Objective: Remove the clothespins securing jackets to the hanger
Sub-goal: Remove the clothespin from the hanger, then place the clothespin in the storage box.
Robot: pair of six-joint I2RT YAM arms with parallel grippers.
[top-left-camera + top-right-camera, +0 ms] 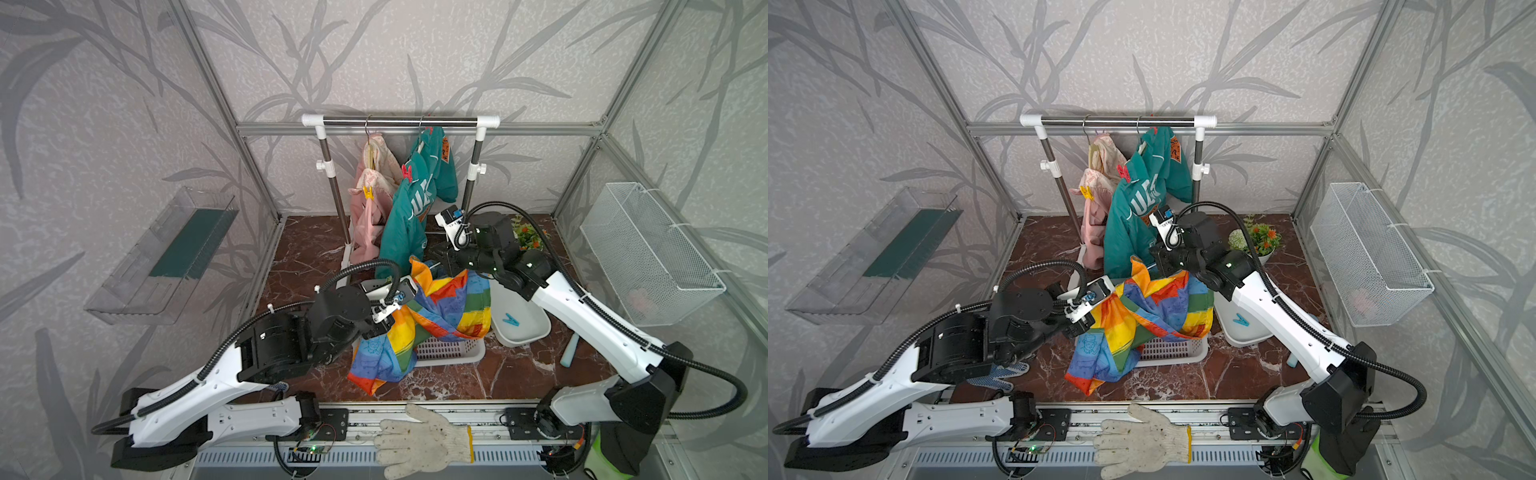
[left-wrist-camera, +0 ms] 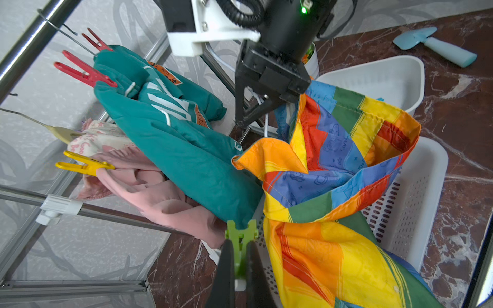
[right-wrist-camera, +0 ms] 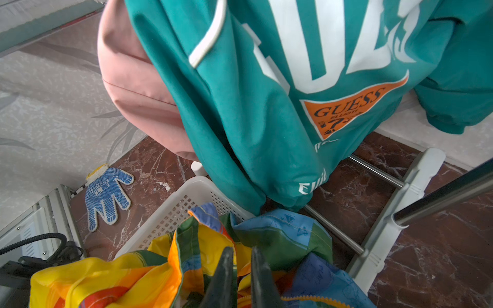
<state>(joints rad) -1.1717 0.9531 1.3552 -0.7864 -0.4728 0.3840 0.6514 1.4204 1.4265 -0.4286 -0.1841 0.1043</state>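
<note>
My left gripper [image 2: 239,244] is shut on a green clothespin [image 2: 241,233], beside the hem of the rainbow jacket [image 2: 333,165]. That jacket [image 1: 436,307] is off the rail and drapes over a white slotted basket [image 1: 449,353]. My right gripper [image 3: 241,252] is shut on its hanger. The teal jacket [image 1: 409,216] hangs from the rail [image 1: 399,121] with two red clothespins [image 2: 82,72] at its shoulder. The pink jacket [image 1: 368,220] hangs beside it with a yellow clothespin [image 2: 85,165]. A blue clothespin [image 1: 510,320] lies in a white bin [image 1: 536,332].
A wire basket [image 1: 648,253] hangs on the right wall and a clear tray [image 1: 162,257] on the left wall. A white glove [image 1: 419,440] lies on the front rail, a blue-dotted glove [image 3: 106,197] on the floor. A potted plant [image 1: 528,237] and a teal scoop [image 2: 437,45] sit at the right.
</note>
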